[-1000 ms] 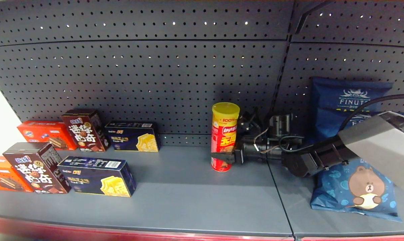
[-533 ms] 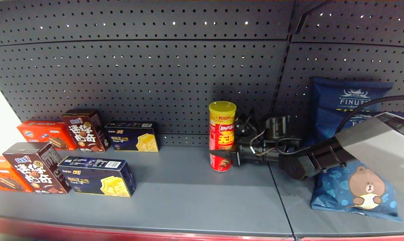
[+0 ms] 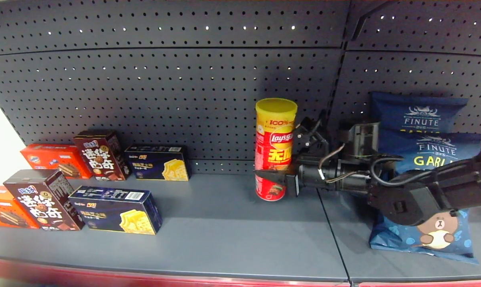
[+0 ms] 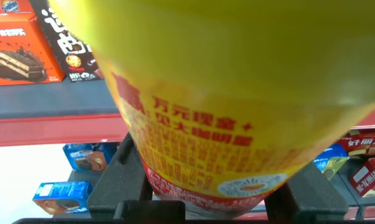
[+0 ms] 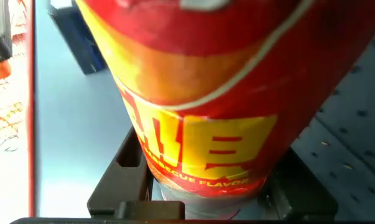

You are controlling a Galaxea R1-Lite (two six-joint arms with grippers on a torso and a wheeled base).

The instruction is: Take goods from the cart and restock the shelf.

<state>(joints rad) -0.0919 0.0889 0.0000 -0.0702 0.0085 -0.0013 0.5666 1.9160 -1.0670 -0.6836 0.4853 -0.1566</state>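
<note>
A red chips can (image 3: 274, 149) with a yellow lid stands upright at mid-shelf near the pegboard back wall. My right gripper (image 3: 276, 179) comes in from the right and is shut on the can's lower part; the right wrist view has the same red can (image 5: 218, 93) between the black fingers (image 5: 122, 168). In the left wrist view my left gripper (image 4: 212, 199) is shut on a yellow chips can (image 4: 237, 93) that covers most of the picture. Whether the red can's base touches the grey shelf (image 3: 224, 231) I cannot tell.
Snack boxes stand in two rows at the shelf's left: orange (image 3: 53, 159), dark brown (image 3: 101, 153) and navy (image 3: 117, 209). Blue snack bags (image 3: 420, 123) lean at the right behind the right arm. Open shelf lies between the boxes and the can. A red lip (image 3: 164, 277) edges the front.
The right gripper and the red can have shifted slightly right and upward or nearer me. The right arm's grey link has dropped out of the picture, uncovering the blue bags.
</note>
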